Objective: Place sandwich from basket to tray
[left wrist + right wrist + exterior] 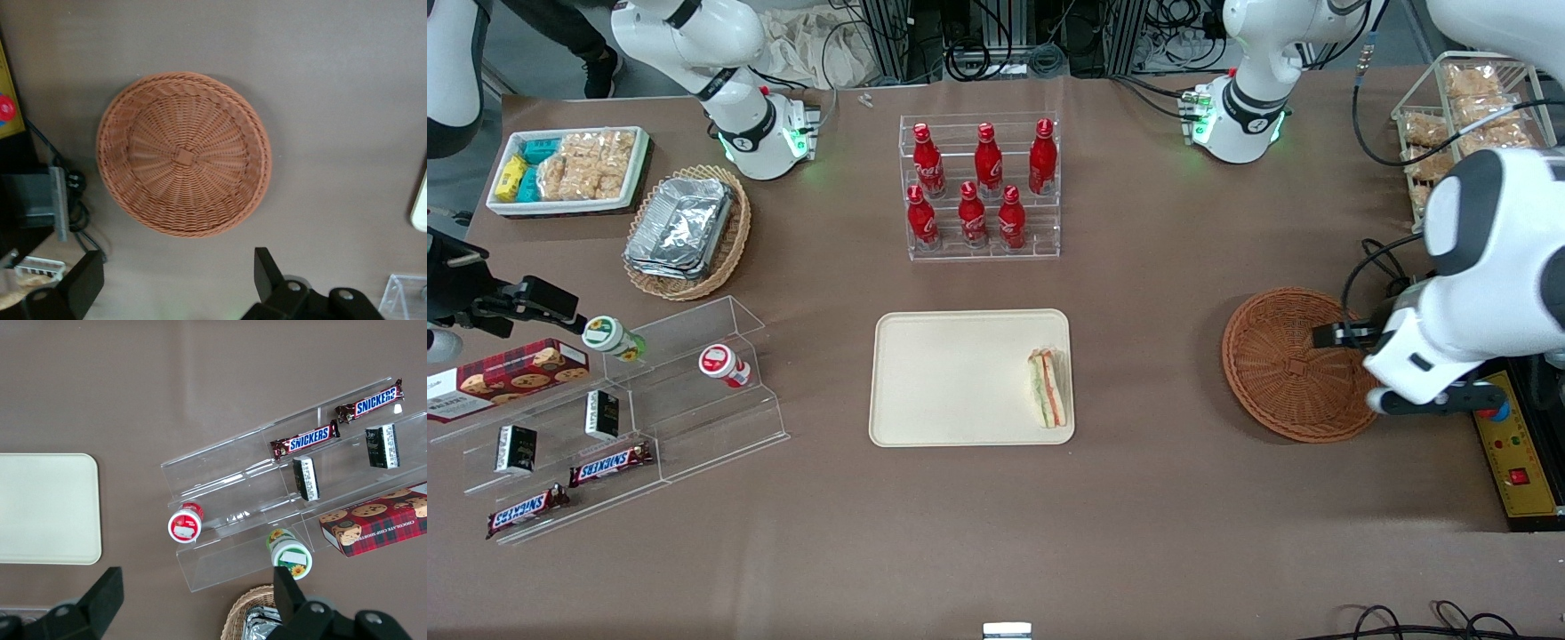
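**Stock at this moment: sandwich on tray, basket bare**

Gripper (177, 283): left arm's, fingers spread wide with nothing between them, touching nothing. It hangs above the table with the basket (183, 153) directly under its wrist camera; in the front view the gripper (1334, 335) sits over the basket's rim toward the working arm's end of the table.

Arm pose: the working arm (1485, 284) is folded low over that end of the table, its fingers pointing almost straight down toward the basket (1294, 364).

Task items:
- Sandwich (1048, 388): one, lying on the tray (951, 378), close against the short edge nearest the basket.
- Basket: one, reddish-brown wicker, nothing in it.
- Tray: one, cream, mid-table.

Other items, counted:
- Red bottles (978, 182): six, in a clear stepped rack, three per row.
- Snickers bars (609, 464): two, on the clear shelf toward the parked arm's end.
- Small round tubs (724, 364): two, on the same shelf.
- Cookie box (503, 378): one.
- Tan basket of foil containers (685, 231): one.
- White bin of snack packets (569, 169): one.
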### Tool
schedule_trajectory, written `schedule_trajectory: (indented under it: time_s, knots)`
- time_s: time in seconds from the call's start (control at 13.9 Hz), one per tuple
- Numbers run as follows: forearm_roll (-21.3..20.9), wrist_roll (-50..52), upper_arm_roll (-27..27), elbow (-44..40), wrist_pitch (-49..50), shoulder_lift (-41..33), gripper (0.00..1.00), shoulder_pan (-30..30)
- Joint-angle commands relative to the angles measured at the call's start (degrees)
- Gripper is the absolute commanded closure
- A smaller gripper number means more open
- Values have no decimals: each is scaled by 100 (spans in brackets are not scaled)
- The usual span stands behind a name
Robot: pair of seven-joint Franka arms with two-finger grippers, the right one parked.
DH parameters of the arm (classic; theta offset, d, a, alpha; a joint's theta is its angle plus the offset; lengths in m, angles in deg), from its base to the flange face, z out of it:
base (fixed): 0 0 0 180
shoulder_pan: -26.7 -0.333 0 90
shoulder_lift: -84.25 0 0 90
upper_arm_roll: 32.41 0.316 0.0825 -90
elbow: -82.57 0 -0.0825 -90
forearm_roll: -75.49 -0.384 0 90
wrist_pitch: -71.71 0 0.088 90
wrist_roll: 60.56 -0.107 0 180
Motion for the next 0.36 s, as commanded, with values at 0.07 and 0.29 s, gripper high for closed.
schedule_trajectory:
  time_s: [0.07, 0.29]
  knots:
    - [128, -768, 616, 59, -36, -173, 0, 347]
    - [75, -794, 607, -310, -54, -50, 0, 321]
